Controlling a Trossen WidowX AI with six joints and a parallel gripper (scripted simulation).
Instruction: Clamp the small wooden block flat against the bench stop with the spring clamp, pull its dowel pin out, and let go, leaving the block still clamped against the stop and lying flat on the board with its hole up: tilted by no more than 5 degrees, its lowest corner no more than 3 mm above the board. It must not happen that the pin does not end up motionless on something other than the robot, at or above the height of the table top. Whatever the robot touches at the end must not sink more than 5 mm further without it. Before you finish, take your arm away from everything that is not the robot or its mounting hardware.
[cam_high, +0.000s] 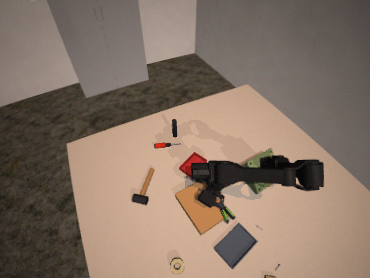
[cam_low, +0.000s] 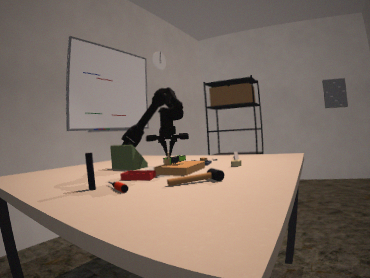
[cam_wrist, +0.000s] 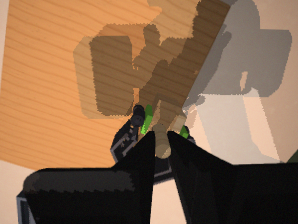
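My gripper (cam_wrist: 160, 137) is shut on a pale round dowel pin (cam_wrist: 163, 140), whose end shows between the fingertips. Just beyond the tips lies the black spring clamp with green tips (cam_wrist: 145, 120), at the edge of the wooden board (cam_wrist: 65, 85) beside a dark shadow. The small wooden block shows between the clamp's green tips. In the top view my gripper (cam_high: 209, 196) points down over the board (cam_high: 200, 210), with the clamp (cam_high: 226, 210) at the board's right edge. In the exterior view the fingertips (cam_low: 169, 151) stand a little above the clamp (cam_low: 175, 159).
A red block (cam_high: 192, 161) lies behind the board, a hammer (cam_high: 143, 188) to its left, a red-handled screwdriver (cam_high: 165, 145) and an upright black cylinder (cam_high: 174, 127) farther back. A grey-blue plate (cam_high: 235, 245) and a tape roll (cam_high: 176, 265) lie in front. A green block (cam_high: 260, 170) is at the right.
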